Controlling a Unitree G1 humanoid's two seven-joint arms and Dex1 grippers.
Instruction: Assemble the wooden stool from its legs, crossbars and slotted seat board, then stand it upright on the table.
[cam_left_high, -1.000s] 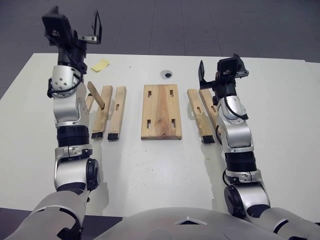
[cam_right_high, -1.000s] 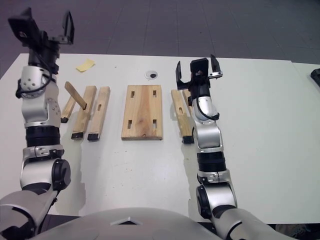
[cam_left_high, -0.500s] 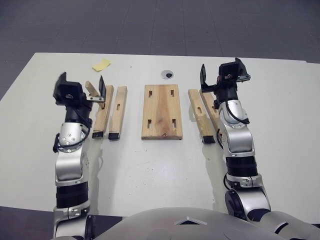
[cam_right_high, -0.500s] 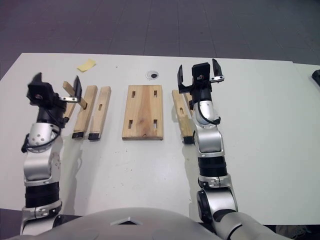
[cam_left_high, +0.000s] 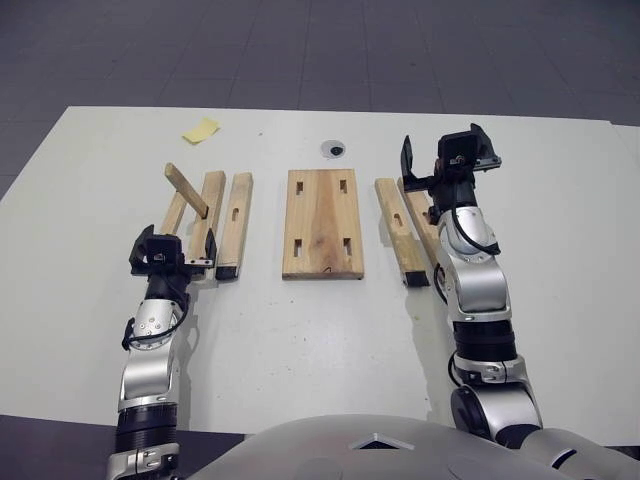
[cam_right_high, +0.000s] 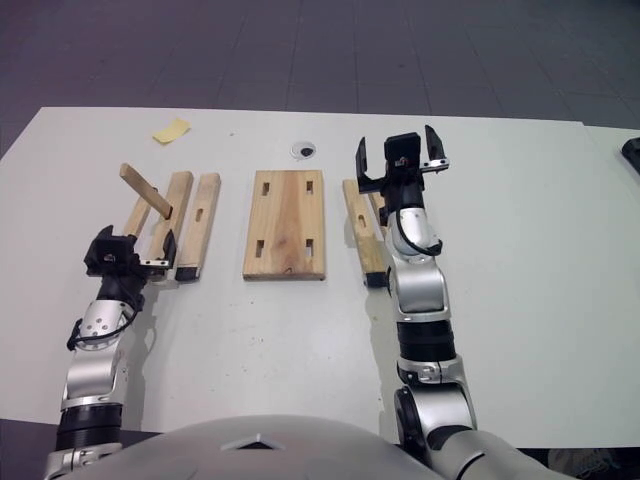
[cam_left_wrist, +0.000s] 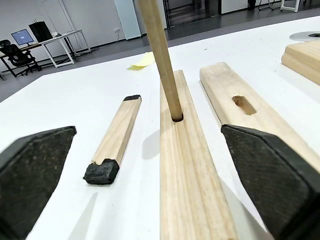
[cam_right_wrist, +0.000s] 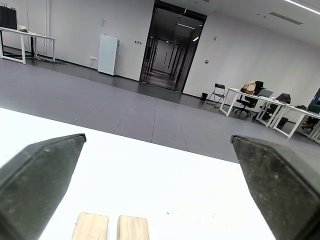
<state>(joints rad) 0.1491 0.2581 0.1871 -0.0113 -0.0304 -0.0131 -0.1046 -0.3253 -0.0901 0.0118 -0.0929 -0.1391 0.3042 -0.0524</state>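
Left wrist view: we've got the left gripper (cam_left_high: 172, 250) down low at the near end of a leg (cam_left_wrist: 187, 165), fingers (cam_left_wrist: 270, 170) spread wide, one on either side of it. A crossbar (cam_left_wrist: 160, 55) stands tilted in that leg's slot. The seat board (cam_left_high: 322, 222) lies flat mid-table (cam_left_high: 560, 300), with legs on both sides. The right gripper (cam_left_high: 443, 152) hangs over the right pair of legs (cam_left_high: 398, 230), fingers spread too, holding nothing.
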